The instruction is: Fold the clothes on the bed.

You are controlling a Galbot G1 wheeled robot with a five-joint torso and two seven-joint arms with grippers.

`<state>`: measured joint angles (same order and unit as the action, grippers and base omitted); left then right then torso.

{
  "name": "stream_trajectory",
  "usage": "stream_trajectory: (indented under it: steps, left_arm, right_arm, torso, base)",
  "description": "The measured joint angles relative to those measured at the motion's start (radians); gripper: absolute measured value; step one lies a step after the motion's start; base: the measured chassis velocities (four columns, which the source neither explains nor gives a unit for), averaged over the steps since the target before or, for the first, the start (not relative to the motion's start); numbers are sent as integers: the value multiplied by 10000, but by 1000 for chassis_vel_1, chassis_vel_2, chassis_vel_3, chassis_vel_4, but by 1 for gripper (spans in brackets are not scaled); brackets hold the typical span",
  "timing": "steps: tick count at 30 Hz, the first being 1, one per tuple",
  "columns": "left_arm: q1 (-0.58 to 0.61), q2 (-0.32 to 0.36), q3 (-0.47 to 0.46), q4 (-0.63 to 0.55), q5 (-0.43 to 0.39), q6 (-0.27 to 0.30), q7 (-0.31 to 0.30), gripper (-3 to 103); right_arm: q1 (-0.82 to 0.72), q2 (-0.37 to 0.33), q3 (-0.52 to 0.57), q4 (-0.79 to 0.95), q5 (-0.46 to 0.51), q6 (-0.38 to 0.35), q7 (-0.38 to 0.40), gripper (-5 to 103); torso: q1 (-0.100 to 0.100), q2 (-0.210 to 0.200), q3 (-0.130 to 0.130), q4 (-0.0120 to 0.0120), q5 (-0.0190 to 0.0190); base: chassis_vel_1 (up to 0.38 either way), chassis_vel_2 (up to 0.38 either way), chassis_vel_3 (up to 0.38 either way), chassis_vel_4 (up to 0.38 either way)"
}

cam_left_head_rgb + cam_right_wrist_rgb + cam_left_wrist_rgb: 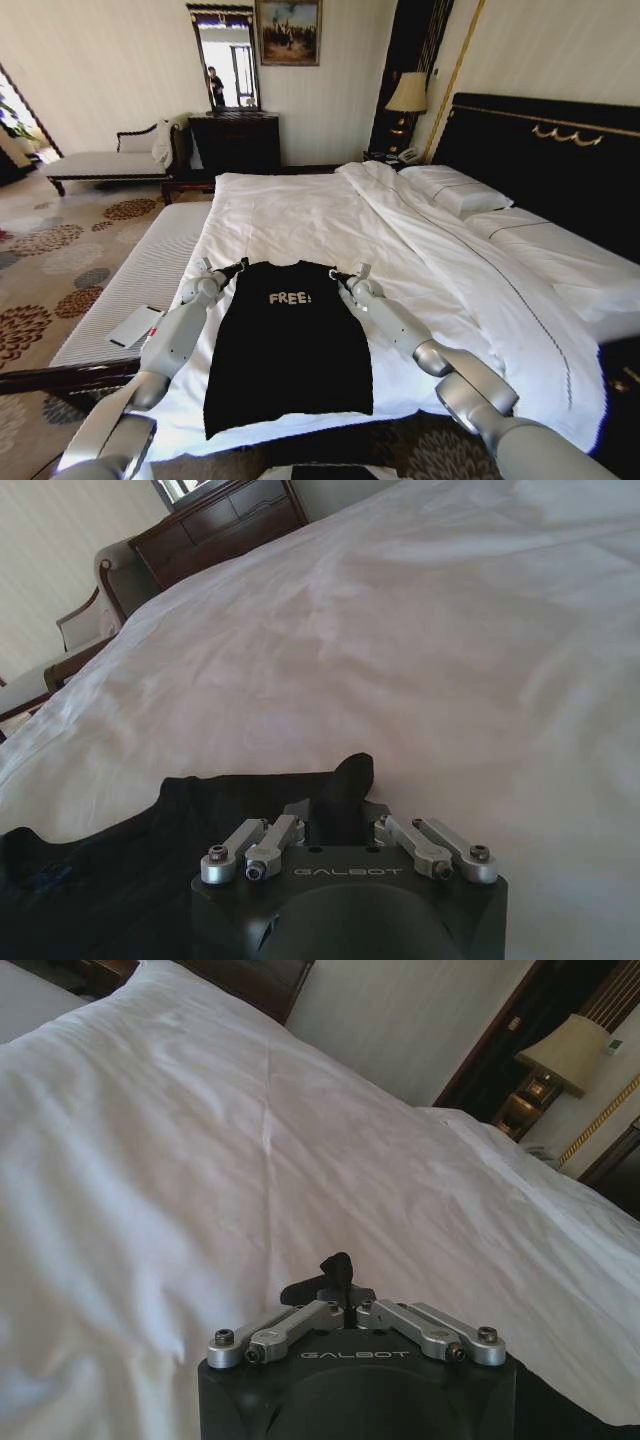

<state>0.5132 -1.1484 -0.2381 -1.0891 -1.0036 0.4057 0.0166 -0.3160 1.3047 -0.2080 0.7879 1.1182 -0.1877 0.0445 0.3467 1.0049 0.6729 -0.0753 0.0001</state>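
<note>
Each pincer housing reads "GALBOT". The left pincer (240, 265) is clenched on the T-shirt (288, 345) at one shoulder corner, the right pincer (338, 274) still closing on the other, black cloth bunched between their fingers. White "FREE!" lettering (290, 298) crosses the chest. The black shirt lies flat, sleeves tucked in, near the foot of the white-sheeted bed (300, 215).
</note>
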Motion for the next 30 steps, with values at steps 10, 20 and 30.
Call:
stream_trajectory:
  steps: [10, 20, 30]
  left_arm:
    - [66, 40, -149, -30, -1, -49, 0, 0]
    - [-219, 324, -381, -473, -900, -385, -118, 0]
    - [-817, 639, -538, -570, -1543, -521, -320, 0]
  right_arm:
    - [161, -2, -110, 10, 45, 187, -114, 1]
    - [525, -526, -125, 1441, 1620, 1292, -24, 0]
    - [694, -1093, -312, 2370, 2061, 2039, 57, 0]
  torso:
    - [0, -1, 1, 1, 0]
    - [0, 0, 0, 1, -2]
    - [-1, 0, -1, -2, 0]
  base:
    - [0, 0, 0, 0]
    - [0, 0, 0, 0]
    - [0, 0, 0, 0]
